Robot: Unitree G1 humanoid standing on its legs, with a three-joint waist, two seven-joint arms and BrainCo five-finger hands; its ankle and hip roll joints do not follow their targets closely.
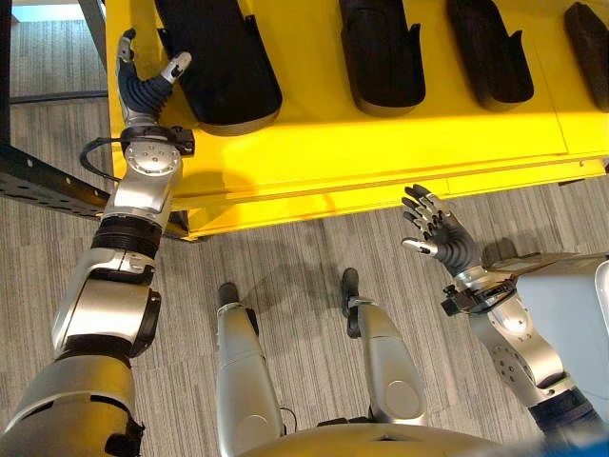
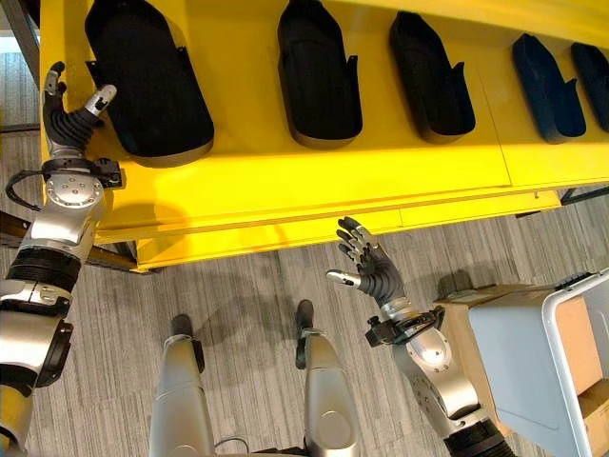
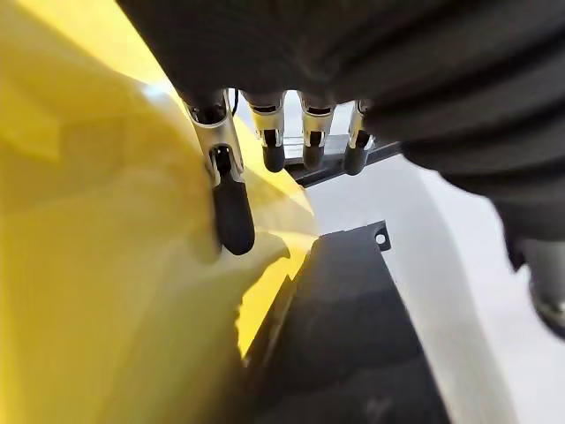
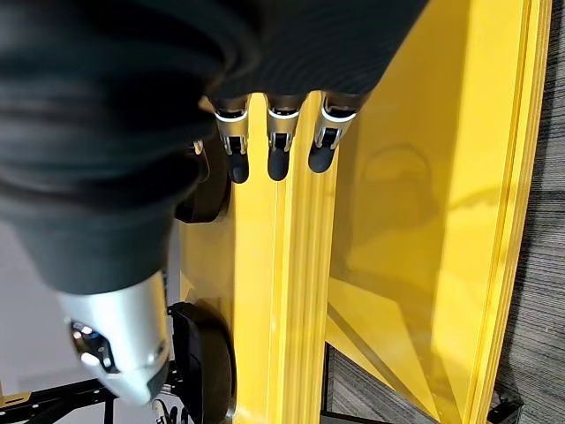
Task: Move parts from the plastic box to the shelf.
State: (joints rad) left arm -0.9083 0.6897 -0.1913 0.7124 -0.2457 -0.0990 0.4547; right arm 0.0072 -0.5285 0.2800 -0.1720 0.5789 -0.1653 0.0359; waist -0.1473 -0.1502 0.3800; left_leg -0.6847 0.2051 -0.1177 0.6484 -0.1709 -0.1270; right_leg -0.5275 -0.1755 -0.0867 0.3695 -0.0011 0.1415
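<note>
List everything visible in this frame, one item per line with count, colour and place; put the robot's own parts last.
Shelf: one, yellow, across the far side in front of the robot.
Parts: five in the right eye view, black to dark blue, elongated, lying in a row on the shelf.
Plastic box: one, pale grey-blue, near right beside the right arm.
Cardboard boxes: at least two, brown, beside and inside the plastic box.
Floor: grey striped carpet below the shelf.
Dark metal frame: one, black, at the left edge by the shelf's end.
Left robot hand: open, over the shelf's left end beside the leftmost part.
Right robot hand: open, empty, raised before the shelf's front edge.
</note>
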